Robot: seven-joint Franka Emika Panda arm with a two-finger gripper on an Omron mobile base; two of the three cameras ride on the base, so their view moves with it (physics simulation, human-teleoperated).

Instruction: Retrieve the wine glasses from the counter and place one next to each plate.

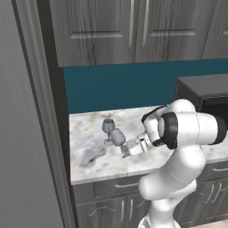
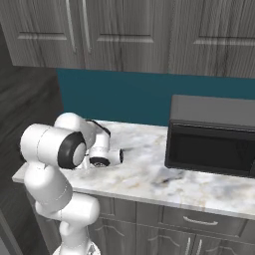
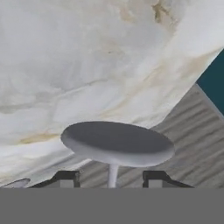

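Observation:
Two grey translucent wine glasses stand on the marble counter (image 1: pixel 89 167). The far wine glass (image 1: pixel 107 127) is upright. The near wine glass (image 1: pixel 118 136) leans a little, right at my gripper (image 1: pixel 128 148), which reaches in low from the right. In the hand view the near glass's round foot (image 3: pixel 117 142) faces the camera. Its thin stem (image 3: pixel 113 171) runs between my gripper's (image 3: pixel 111 178) two dark fingertips (image 3: pixel 65 178), with a gap on each side. The jaws stand partly open around the stem. The plates are out of view.
A dark microwave (image 2: pixel 214 134) sits on the counter (image 2: pixel 149 179) to the right of the arm. Dark grey wall cabinets (image 1: pixel 133 26) hang above a teal backsplash (image 1: pixel 120 84). A tall grey panel (image 1: pixel 26 133) closes off the counter's left end. Drawers (image 1: pixel 124 185) lie below.

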